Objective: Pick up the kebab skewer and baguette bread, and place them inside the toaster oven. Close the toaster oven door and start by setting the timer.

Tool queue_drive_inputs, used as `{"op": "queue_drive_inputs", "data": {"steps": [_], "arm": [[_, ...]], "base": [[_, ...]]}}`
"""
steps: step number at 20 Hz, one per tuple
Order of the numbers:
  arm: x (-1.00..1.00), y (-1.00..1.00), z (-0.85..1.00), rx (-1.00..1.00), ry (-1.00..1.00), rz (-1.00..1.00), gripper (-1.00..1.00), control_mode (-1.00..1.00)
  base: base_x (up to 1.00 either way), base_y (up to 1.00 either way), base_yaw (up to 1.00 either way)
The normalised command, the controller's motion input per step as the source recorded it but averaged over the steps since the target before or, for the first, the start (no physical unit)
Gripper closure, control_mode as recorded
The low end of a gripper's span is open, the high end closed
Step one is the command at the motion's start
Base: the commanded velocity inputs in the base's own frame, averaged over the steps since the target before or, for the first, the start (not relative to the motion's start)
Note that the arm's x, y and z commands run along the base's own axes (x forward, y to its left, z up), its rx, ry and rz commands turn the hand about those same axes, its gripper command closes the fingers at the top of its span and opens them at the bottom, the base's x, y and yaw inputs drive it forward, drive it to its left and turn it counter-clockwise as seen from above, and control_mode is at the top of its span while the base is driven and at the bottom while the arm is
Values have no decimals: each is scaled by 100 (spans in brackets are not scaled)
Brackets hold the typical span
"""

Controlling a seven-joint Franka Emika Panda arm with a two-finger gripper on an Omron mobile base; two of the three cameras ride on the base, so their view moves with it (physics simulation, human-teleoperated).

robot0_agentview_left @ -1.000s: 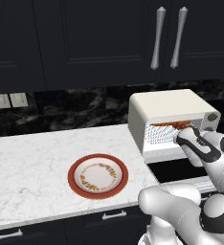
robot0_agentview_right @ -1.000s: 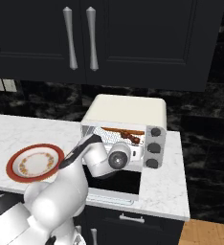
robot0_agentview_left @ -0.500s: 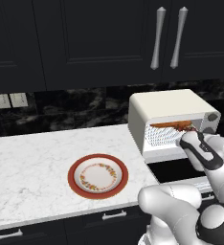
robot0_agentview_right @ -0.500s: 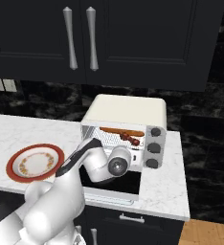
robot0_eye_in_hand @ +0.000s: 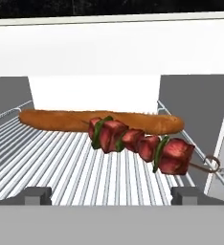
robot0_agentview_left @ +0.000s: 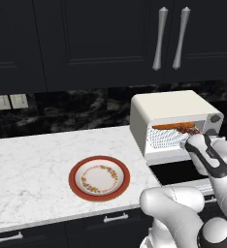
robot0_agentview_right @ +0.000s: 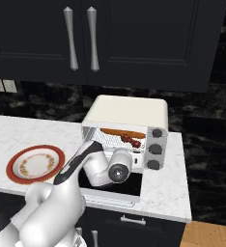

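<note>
inside: one baguette (robot0_eye_in_hand: 61, 120) (one skewer (robot0_eye_in_hand: 141, 143))

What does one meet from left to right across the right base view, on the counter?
Plate → robot arm → baguette inside the oven → skewer → oven knobs.
</note>
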Motion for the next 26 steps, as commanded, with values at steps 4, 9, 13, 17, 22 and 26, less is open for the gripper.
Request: {"op": "queue_drive_inputs", "data": {"steps": [4,9,13,17,22,26], "arm": [[-53,0,0,0,0,0,-100,-100],[-51,-1,-3,0,1,0,-100,-100],[-6,0,0,0,0,0,-100,-100],[0,0,-5,0,0,0,-100,-100],[0,0,-5,0,0,0,-100,-100],[16,0,0,0,0,0,-100,-100]], "base": [[0,0,0],[0,0,0],[0,0,0],[0,0,0],[0,0,0],[0,0,0]]}}
